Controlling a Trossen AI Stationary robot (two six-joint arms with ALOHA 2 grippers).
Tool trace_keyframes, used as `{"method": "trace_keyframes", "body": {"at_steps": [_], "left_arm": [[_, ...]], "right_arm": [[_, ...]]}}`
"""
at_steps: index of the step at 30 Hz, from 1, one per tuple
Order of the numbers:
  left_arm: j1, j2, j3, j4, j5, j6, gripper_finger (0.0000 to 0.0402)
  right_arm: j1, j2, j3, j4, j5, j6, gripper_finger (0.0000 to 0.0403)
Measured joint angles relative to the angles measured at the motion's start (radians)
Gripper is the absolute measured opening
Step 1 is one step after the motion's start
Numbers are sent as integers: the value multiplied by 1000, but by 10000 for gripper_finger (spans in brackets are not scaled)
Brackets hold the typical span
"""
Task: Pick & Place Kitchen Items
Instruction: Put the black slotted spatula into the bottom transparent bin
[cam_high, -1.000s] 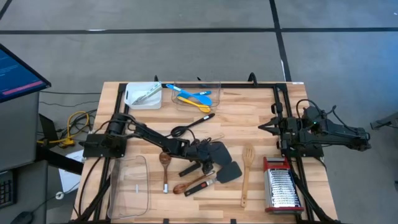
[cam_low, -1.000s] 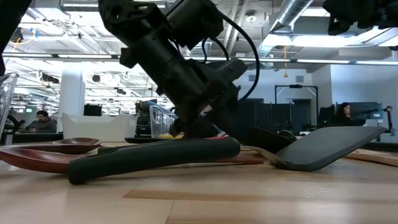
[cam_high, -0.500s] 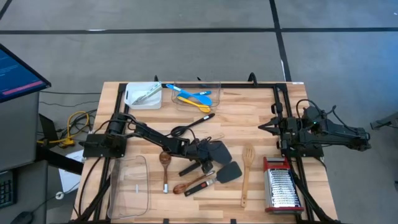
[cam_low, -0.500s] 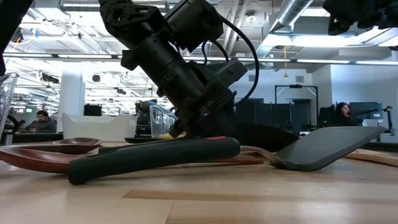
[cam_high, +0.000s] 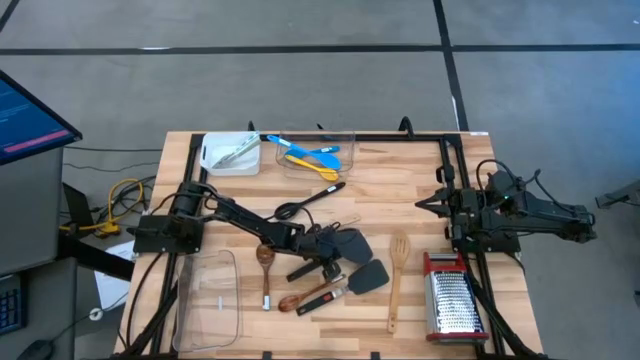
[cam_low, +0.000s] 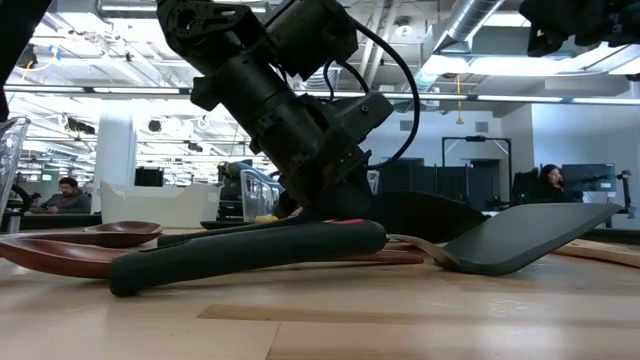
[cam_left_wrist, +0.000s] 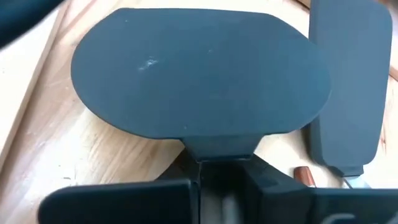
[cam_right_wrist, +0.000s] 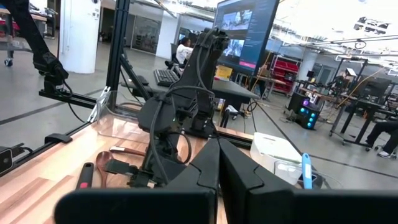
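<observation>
At table centre, left end effector pinches dark spatula.

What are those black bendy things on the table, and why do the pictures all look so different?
They are two robot arms, each with a two-fingered pincher. One camera looks down from above, one sits at table height, and one rides on each arm's wrist. The left gripper is closing on the neck of a dark grey spatula in the middle of the table. The right gripper waits shut at the table's right side. Wooden spoons, more spatulas and a steel grater lie around.
</observation>
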Motion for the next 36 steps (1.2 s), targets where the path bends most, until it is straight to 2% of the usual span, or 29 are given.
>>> {"method": "trace_keyframes", "body": {"at_steps": [4,12,18,25,32,36], "left_arm": [[0,0,0,1,-1,0,49],[0,-2,0,3,-2,0,28],[0,-2,0,8,-1,0,51],[0,-2,1,12,17,0,29],[0,-3,1,18,17,0,36],[0,-3,1,23,17,0,26]], "right_arm": [[0,0,0,0,0,0,0],[0,0,0,0,0,0,0],[0,0,0,-1,0,0,0],[0,0,0,-1,0,0,0],[0,0,0,-2,0,0,0],[0,0,0,-2,0,0,0]]}}
